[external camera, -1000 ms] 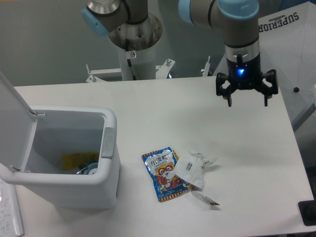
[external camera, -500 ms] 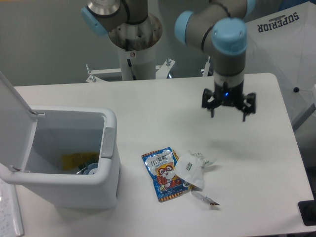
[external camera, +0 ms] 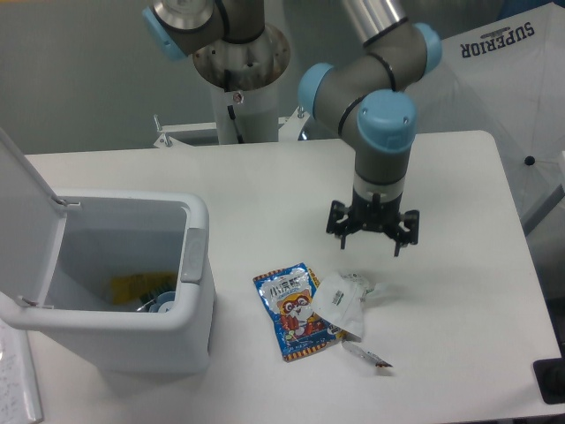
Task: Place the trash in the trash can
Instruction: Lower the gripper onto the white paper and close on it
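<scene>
The trash lies on the white table in front of the middle. A blue snack packet with a cartoon animal lies flat. A crumpled white wrapper touches its right side. A small torn strip lies just below the wrapper. My gripper hangs open a little above and behind the wrapper, fingers pointing down, holding nothing. The trash can, a white bin with its lid swung up at the left, stands at the table's left and has yellow and blue items in its bottom.
The arm's grey base column stands behind the table's far edge. A white sheet with black lettering hangs at the right. A dark object sits at the front right corner.
The gripper has swept down and to the left from the table's back right, ending just above the white wrapper. It stays open. The trash has not moved.
</scene>
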